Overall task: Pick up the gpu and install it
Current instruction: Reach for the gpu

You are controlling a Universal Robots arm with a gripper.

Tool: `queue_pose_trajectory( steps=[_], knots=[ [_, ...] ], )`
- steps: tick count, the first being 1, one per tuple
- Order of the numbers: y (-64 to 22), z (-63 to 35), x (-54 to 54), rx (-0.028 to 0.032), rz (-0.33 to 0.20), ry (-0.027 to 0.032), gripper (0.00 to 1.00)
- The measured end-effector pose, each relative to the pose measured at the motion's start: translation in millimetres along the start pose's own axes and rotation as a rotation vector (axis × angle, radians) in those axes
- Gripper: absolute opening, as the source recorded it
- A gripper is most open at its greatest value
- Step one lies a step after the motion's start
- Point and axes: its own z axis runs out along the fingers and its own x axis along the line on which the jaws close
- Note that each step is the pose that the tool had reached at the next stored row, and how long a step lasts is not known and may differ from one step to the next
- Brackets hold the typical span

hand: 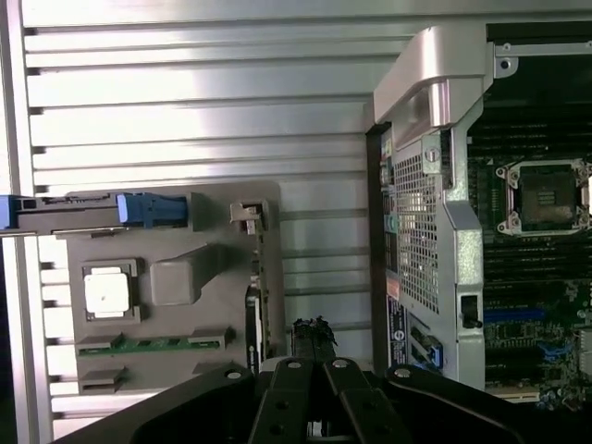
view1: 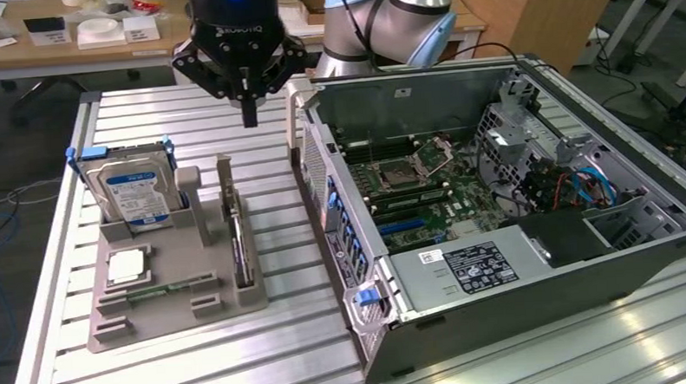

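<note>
The gpu [view1: 240, 248] is a thin dark card standing on edge in a slot along the grey holder [view1: 180, 294], on the side nearest the computer case. In the wrist view the gpu [hand: 253, 319] is a narrow dark strip. My gripper [view1: 249, 118] hangs high over the slatted table behind the holder, shut, with nothing between its fingers. Seen from the wrist, the gripper [hand: 313, 333] lies beside the gpu, between holder and case, not touching either. The open computer case [view1: 670, 247] lies on its side at the exterior view's right, its motherboard [view1: 436, 197] exposed.
A silver hard drive [view1: 134, 188] with a blue-white label stands upright at the holder's back. A square silver CPU chip [view1: 127, 266] and a green memory stick [hand: 148, 344] lie in the holder. A cluttered desk [view1: 35, 49] runs along the back.
</note>
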Motion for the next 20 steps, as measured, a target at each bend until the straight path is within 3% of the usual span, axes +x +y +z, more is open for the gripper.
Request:
queue_pose_trajectory(
  steps=[20],
  knots=[
    [-5.1, -0.1, 29.9, 0.0000, -0.012, 0.0030, 0.10]
  ],
)
